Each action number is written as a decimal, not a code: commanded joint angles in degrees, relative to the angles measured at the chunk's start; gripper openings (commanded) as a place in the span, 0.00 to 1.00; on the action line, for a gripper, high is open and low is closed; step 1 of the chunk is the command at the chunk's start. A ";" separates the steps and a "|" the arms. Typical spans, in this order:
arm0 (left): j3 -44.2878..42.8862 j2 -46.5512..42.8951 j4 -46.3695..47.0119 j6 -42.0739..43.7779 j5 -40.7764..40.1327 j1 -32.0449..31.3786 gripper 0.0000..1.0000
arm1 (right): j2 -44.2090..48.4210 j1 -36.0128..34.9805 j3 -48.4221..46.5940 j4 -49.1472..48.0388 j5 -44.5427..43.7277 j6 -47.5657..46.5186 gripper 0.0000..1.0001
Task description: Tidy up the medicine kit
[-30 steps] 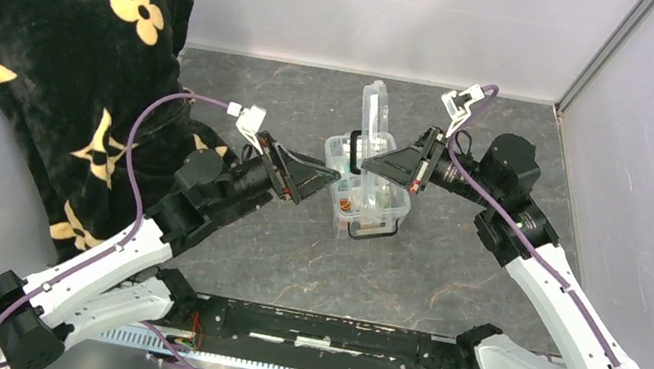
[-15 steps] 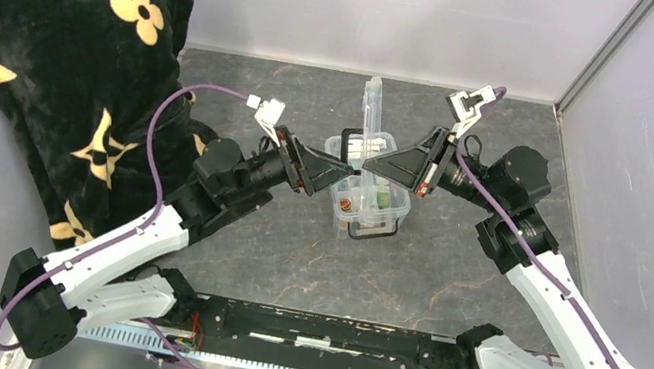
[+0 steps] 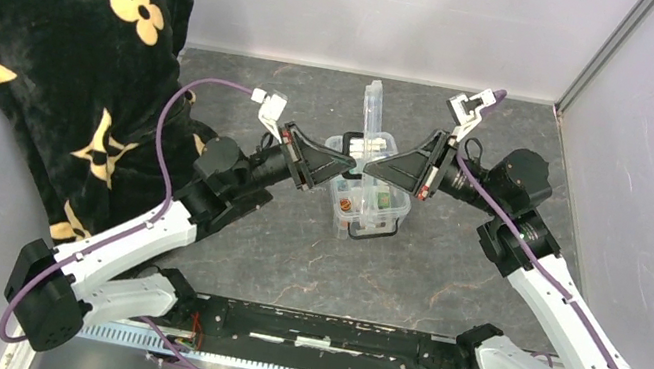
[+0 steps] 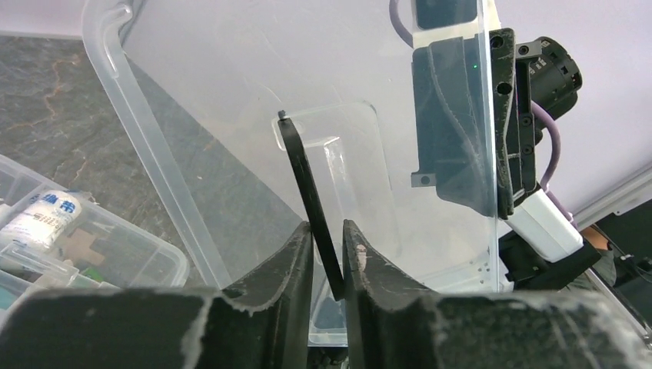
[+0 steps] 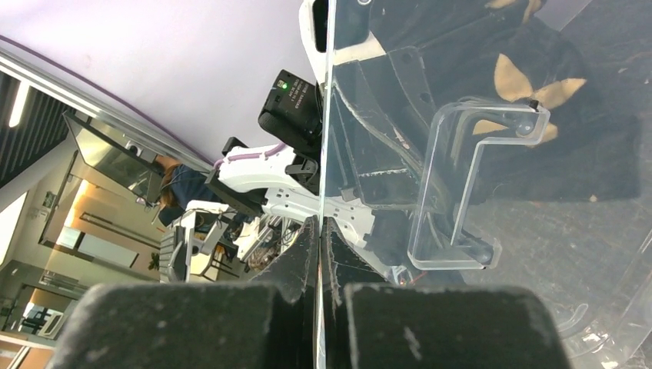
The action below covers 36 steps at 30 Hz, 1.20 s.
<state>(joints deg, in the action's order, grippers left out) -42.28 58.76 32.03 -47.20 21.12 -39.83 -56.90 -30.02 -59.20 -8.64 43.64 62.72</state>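
I judge that the step in hand concerns the clear lid (image 3: 373, 112). It is held upright over the middle of the medicine kit (image 3: 370, 207) and past its far end, and both arms reach it from opposite sides.

The left gripper (image 4: 327, 238) is closing on the thin black handle (image 4: 307, 192), which is swung out from its recess in the lid. The right gripper (image 5: 319, 231) is pinched flat on the edge of the same clear panel, with its 2 fingers pressed together on the plastic. In the top view the left gripper (image 3: 343, 161) and the right gripper (image 3: 372, 168) almost meet, tip against tip, above the box.

The kit itself sits on the table (image 3: 450, 267) in the middle, between the 2 arms, just below and a little nearer than the fingertips. It is open, and small items lie in its compartments; in the left wrist view I see a white bottle (image 4: 50, 215) with blue print. I cannot tell if the lid is hinged to the box or free.

For the next move, I think the lid must be brought down level over the box. This asks that both arms turn together, because 1 arm pulling alone may twist the thin plastic or slip off the handle. The latches are not yet done.
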 commanded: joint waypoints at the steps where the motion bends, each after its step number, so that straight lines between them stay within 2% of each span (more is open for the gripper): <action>1: -2.19 0.24 3.03 -1.57 2.19 0.08 0.23 | 1.34 -0.35 -0.42 -0.44 -0.65 -2.09 0.00; 5: -3.10 -0.37 -2.27 0.29 0.13 0.07 0.04 | 0.82 -0.39 -2.93 5.61 -2.01 -7.66 0.00; 6: -3.80 -0.52 -5.12 1.31 -1.35 0.06 0.03 | 0.46 -0.32 -4.26 8.29 -2.67 -9.75 0.00; 7: -4.57 -0.56 -7.98 1.99 -2.65 0.04 0.02 | 0.07 -0.31 -5.60 12.12 -3.73 -12.62 0.01; 12: -10.21 -1.26 -22.31 4.51 -9.43 0.07 0.02 | -1.35 0.02 -12.88 27.62 -13.56 -25.71 0.28; 14: -12.56 -1.09 -27.74 5.47 -11.27 0.07 0.02 | -1.53 0.06 -15.69 33.02 -19.76 -30.05 0.34; 20: -19.66 -0.99 -40.61 7.56 -15.97 0.02 0.02 | -0.43 0.08 -20.10 44.25 -42.34 -39.13 0.42; 24: -23.13 -1.10 -48.16 8.83 -20.75 0.09 0.02 | 1.34 0.07 -17.27 46.70 -54.82 -42.11 0.42; 28: -25.30 -1.57 -54.84 10.53 -28.05 0.06 0.02 | 2.15 0.17 -11.06 46.67 -62.58 -43.49 0.43; 33: -24.14 -4.40 -56.22 13.40 -29.68 0.10 0.02 | 0.15 0.92 -1.28 41.37 -61.13 -43.79 0.47; 36: -22.71 -6.79 -56.12 13.62 -31.22 0.10 0.02 | -1.54 4.57 4.69 35.66 -56.51 -43.06 0.48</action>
<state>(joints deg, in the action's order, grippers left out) -65.10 56.07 -24.23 -37.28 -6.11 -39.64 -56.64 -28.99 -60.18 33.23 -14.02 20.12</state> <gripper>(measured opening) 0.064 0.474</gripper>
